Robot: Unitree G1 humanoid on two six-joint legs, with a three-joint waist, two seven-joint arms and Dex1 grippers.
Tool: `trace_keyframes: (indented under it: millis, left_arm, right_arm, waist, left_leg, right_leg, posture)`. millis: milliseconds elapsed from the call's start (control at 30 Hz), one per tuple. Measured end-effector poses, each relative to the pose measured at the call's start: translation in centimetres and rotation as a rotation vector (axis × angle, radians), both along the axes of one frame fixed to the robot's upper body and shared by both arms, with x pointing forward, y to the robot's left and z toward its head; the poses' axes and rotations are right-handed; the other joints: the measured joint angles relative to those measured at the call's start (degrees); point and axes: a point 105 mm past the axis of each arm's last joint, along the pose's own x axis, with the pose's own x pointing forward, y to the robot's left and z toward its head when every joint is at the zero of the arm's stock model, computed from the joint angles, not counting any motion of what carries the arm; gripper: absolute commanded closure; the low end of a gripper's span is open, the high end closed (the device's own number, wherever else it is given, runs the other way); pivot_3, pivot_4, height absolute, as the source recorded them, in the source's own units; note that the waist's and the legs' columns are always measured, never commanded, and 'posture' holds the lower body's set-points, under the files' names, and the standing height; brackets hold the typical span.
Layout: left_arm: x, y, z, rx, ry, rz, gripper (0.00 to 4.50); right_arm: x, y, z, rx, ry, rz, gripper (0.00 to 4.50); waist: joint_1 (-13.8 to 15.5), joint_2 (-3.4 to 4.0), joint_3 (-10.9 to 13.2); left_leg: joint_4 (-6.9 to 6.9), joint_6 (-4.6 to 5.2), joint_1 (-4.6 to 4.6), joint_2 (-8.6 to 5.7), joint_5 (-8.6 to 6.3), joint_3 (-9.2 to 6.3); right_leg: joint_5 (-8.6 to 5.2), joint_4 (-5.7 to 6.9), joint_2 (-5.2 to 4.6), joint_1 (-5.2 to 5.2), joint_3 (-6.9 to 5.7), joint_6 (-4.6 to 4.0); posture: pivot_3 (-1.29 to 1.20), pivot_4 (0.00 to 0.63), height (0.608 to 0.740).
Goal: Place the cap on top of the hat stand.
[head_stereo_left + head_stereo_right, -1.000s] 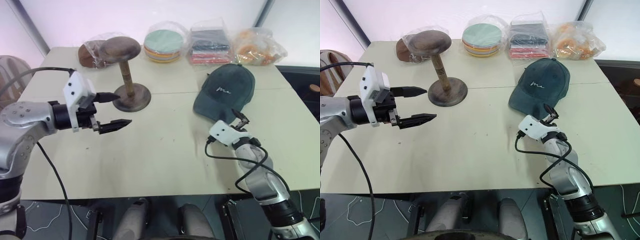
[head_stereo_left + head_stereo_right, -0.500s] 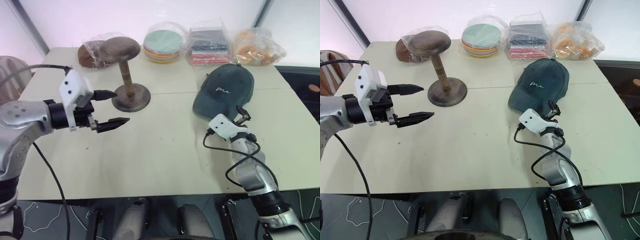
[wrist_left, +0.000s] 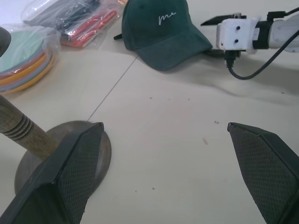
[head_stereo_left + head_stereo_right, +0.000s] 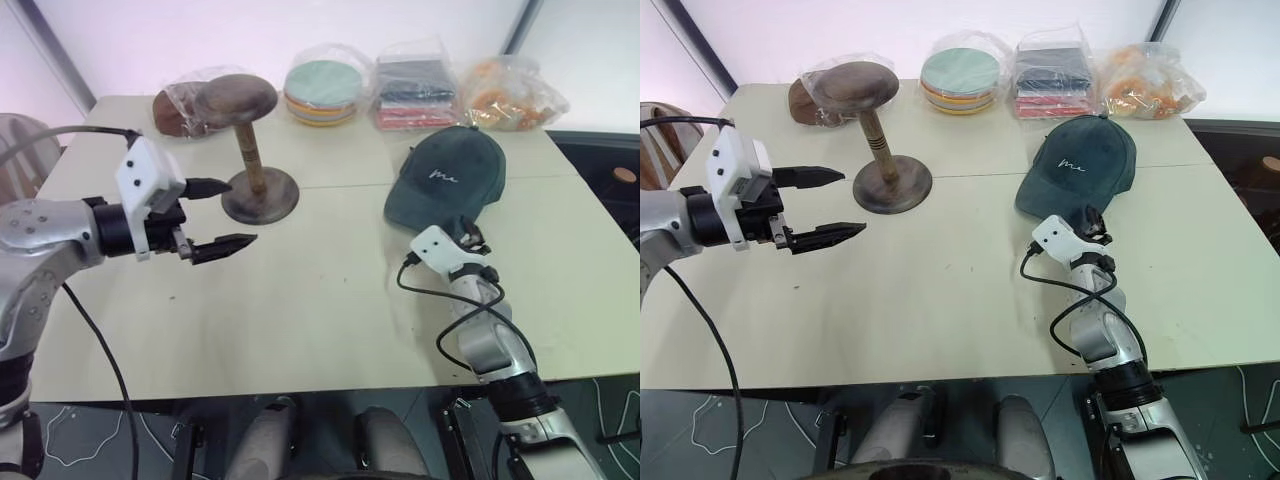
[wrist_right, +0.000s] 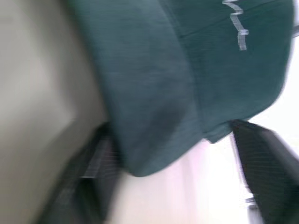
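The dark teal-green suede-like baseball cap [image 4: 445, 180] with white script on its front lies on the pale table [image 4: 310, 300] at about two o'clock from the table's middle, its curved brim toward the robot. The brown wooden hat stand [image 4: 248, 150], with round base, thin turned stem and domed top, stands bare at about eleven o'clock, well apart from the cap.

The right gripper [image 4: 468, 238] is at the brim's near edge. In the right wrist view the brim lies between its two black fingers [image 5: 261, 163], one to either side; the jaws are not yet clamped on the fabric, and whether a pad already touches it I cannot tell. The left gripper [image 4: 222, 215] hangs over the table at about nine o'clock, just in front of the stand's base, its fingers spread wide and holding nothing.

The step in hand looks to be the grasp of the cap by its brim; nothing has been carried yet. The next move calls for the right jaws to pinch the brim firmly, since soft fabric may slip or fold, then a lift clear of the table and a carry across toward eleven o'clock, high enough to bring the crown down over the domed top.

At twelve o'clock along the far edge lie clear plastic bags [image 4: 420, 80] of coloured goods.
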Motion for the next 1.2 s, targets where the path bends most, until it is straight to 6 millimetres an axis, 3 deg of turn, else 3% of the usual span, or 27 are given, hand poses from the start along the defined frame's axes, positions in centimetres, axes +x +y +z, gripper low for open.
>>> trace_keyframes:
  millis: [100,533,933,1200]
  left_arm:
    - [0.0,0.0,0.0,0.004,-0.002,0.002,0.00]
    - [0.5,-0.2,-0.1,-0.015,-0.014,0.005,0.00]
    - [2.3,0.8,-1.4,-0.083,0.016,0.071,0.00]
    - [3.1,1.5,-2.5,-0.142,0.012,0.171,0.00]
  right_arm:
    - [0.0,0.0,0.4,-0.008,-0.029,-0.003,4.48]
    - [-0.1,0.0,1.8,-0.049,-0.122,0.009,4.48]
    - [-1.8,1.9,8.6,-0.141,-0.412,0.151,4.48]
    - [-1.5,5.1,13.1,-0.143,-0.578,0.295,4.48]
  waist:
    - [0.1,0.00,0.0]
    - [0.0,-0.05,0.0]
    - [0.1,-0.03,0.0]
    - [0.0,-0.03,0.0]
  left_leg:
    - [0.00,0.00,0.00,0.00,0.00,0.00]
    - [-0.04,-0.03,0.01,0.01,0.02,0.00]
    - [-0.05,-0.04,0.00,0.01,0.03,0.02]
    - [-0.05,-0.07,0.00,0.02,0.05,0.02]
  right_leg:
    - [0.00,0.00,0.00,0.00,0.00,0.00]
    - [0.00,0.01,0.02,-0.02,0.01,0.00]
    - [0.00,0.03,0.02,-0.04,0.02,0.00]
    - [0.00,0.03,0.01,-0.03,0.03,0.00]
  posture:
    - [0.00,0.150,0.740]
    - [0.00,0.150,0.740]
    - [0.00,0.150,0.740]
    - [0.00,0.150,0.740]
